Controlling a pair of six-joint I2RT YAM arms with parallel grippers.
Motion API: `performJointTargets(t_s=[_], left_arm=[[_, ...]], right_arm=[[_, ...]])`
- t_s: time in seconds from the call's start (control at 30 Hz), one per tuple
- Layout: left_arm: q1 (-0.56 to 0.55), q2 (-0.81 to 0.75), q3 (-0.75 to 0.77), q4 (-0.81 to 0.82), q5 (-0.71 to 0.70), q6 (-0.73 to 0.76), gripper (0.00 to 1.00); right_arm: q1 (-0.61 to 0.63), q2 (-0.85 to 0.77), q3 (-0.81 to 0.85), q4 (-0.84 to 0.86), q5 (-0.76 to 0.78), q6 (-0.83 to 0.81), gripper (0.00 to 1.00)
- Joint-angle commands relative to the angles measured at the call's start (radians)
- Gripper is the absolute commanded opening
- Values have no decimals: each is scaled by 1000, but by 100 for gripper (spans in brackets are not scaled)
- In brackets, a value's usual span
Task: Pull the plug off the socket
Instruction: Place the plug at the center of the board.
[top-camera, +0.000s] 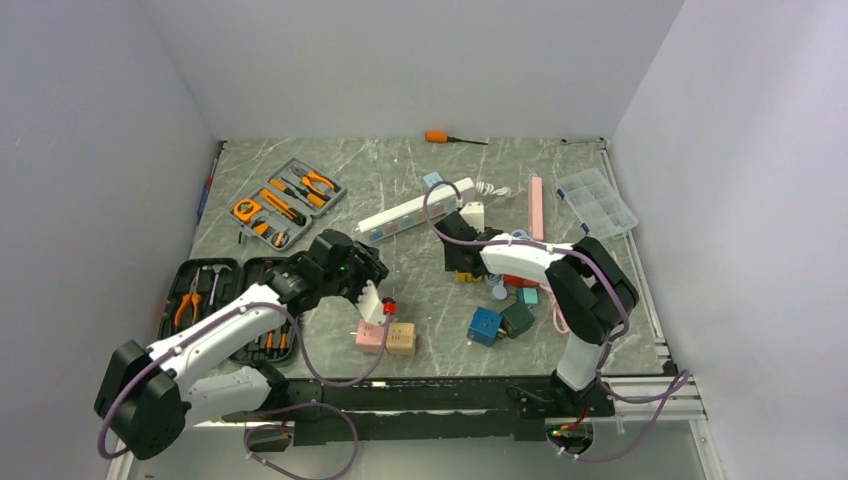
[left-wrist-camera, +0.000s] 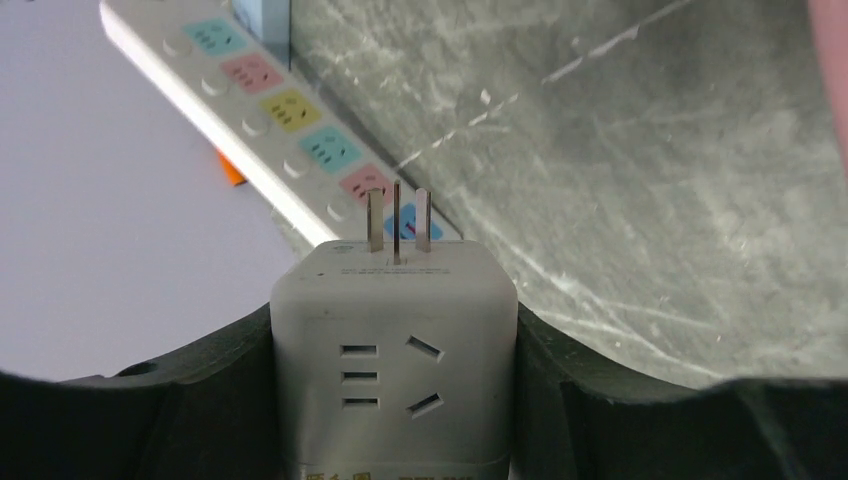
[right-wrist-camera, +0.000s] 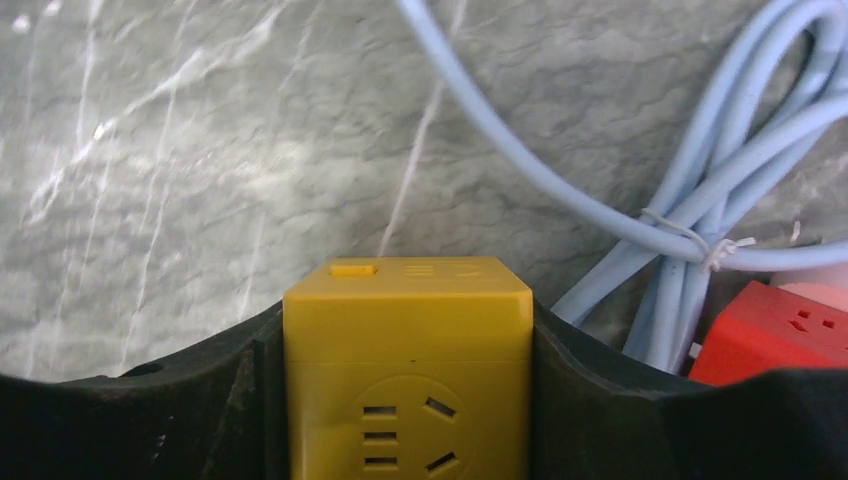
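From above and behind the arm bases you are looking down on the whole table (top-camera: 420, 285). Your left wrist camera is sitting close behind a white plug cube (left-wrist-camera: 395, 345), facing the power strip (left-wrist-camera: 290, 130) the overhead view is also showing. Your right wrist camera is crowding a yellow cube (right-wrist-camera: 407, 350).

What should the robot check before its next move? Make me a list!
1. Left claw has a firm hold on the white plug cube: ok, it sits squeezed between both fingers.
2. The prongs are out of every socket: ok, all three show bare, pointing toward the power strip.
3. Prongs are straight: ok, none looks bent.
4. Right claw holds the yellow cube: not yet, open fingers are on both sides.
5. Yellow cube is free underneath: cannot tell, its bottom is hidden.
6. Blue cable is clear of the right claw: no, it lies right against the finger.
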Motion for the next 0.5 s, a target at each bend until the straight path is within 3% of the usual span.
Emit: performJointTargets(t_s=[0.0,0.13,0.17,0.33,0.47], left_arm=[[-75,81,127,-40,-49,-78,0],[-116,203,248,-122,-69,-151,0],[-122,238,277,-137,-72,-166,0],[-129,385,356,-153,-60,-202,0],[-129,514,480,-236,6,-320,0]], right_arm=[[-53,-52,-69,76,44,61,72],[-61,-112,-96,125,-10,45,97],[-62,-128,-95,126,-26,38,99],[-67,-281,-54,84,-108,8,100],[-87,-463,-16,31,-98,0,100]])
